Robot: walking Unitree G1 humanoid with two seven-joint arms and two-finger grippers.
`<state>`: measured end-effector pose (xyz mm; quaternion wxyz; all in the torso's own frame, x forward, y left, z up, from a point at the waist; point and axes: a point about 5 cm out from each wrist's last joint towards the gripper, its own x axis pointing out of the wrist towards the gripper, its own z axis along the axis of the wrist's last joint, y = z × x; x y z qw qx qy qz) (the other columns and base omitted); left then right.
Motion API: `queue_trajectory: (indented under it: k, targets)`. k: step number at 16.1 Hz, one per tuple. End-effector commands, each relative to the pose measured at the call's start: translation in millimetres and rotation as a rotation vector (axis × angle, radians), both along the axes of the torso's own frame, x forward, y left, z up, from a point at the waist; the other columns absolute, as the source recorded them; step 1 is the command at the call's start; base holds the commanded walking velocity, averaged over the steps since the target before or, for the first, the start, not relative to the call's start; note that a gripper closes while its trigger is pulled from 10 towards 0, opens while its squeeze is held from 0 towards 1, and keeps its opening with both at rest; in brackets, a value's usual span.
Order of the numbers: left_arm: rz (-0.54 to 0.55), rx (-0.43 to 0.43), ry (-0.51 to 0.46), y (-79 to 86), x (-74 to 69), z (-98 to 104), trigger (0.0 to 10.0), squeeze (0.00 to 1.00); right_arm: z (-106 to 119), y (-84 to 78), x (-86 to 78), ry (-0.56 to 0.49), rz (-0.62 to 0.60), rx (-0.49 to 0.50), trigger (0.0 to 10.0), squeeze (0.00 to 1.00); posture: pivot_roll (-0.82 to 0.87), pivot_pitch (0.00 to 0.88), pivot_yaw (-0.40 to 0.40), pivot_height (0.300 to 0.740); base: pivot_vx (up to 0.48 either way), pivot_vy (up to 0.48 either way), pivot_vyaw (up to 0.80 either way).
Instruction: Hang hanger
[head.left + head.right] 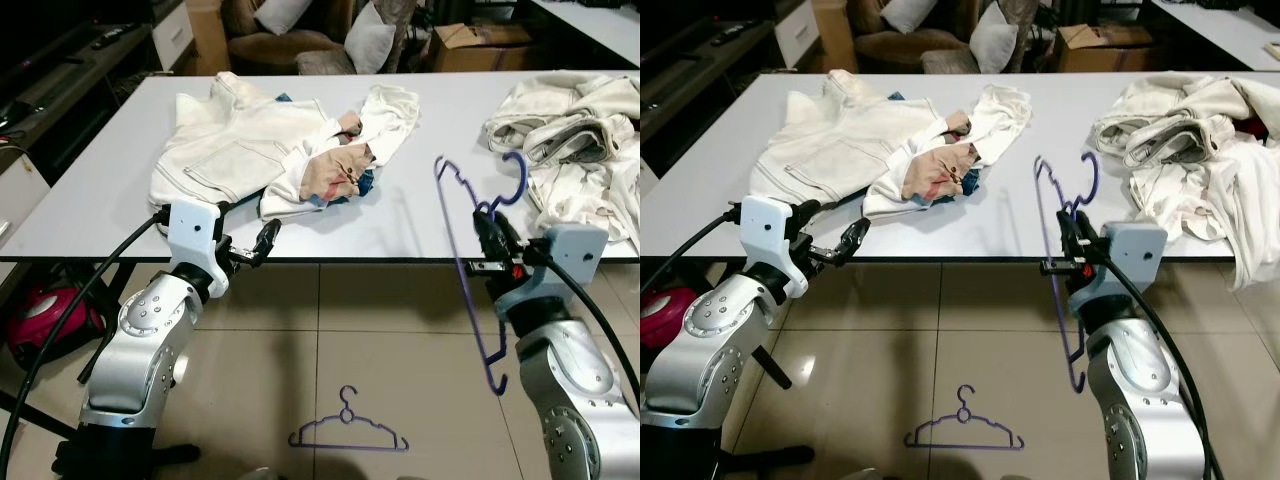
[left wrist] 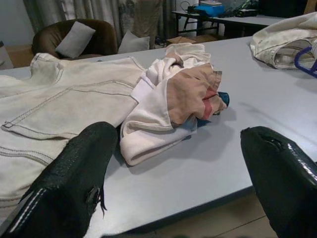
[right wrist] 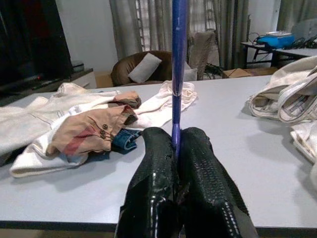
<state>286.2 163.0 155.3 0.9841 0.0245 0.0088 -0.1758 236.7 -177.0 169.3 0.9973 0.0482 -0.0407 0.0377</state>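
Nearest the robot, a second purple hanger (image 1: 348, 428) lies flat on the beige tiled floor (image 1: 400, 330), at 6 o'clock between the two arms. The right gripper (image 1: 490, 232), at 4 o'clock, has its jaws closed on the purple hanger (image 1: 470, 290), which stands nearly upright in front of the bench edge, one shoulder end uppermost. The left gripper (image 1: 262, 243), at 8 o'clock, holds its jaws apart and empty, just short of the bench edge.

The bench (image 1: 410, 200) has a pale grey, smooth top. At 11 o'clock on it lies a cream jacket (image 1: 240, 140), with a tan-and-blue garment bundle (image 1: 335, 170) touching its right side. At 2 o'clock sits a heap of cream clothes (image 1: 580, 140), cut off by the frame's right edge.

Beyond the bench stand a brown armchair with cushions (image 1: 300, 30), a cardboard box (image 1: 480, 40) and curtains (image 3: 148, 25). A red object (image 1: 50, 320) under the bench at 9 o'clock is partly hidden and cannot be identified.
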Motion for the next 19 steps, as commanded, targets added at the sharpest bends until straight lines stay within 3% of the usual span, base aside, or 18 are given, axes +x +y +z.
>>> queue_trajectory:
  k: [1, 13, 19]
  targets:
    - [0.013, 0.007, 0.010, 2.5, -1.2, -4, 10.0, 1.00, -1, -0.4, -1.1, 0.010, 0.001, 0.031, 10.0, 0.00, -0.15, 0.000, 0.049, 0.740, 0.000, 0.000, 0.00]
    - [0.028, 0.028, -0.019, 5.7, 2.1, -2, 10.0, 1.00, 0, 10.1, 5.1, -0.003, 0.072, 0.040, 10.0, 0.00, -0.14, 0.000, 0.033, 0.740, 0.000, 0.000, 0.00]
    - [0.025, 0.031, -0.019, 5.1, 3.5, -3, 10.0, 1.00, 0, 9.6, 5.6, -0.002, 0.078, 0.027, 10.0, 0.00, -0.14, 0.000, 0.035, 0.740, 0.318, 0.000, 0.00]
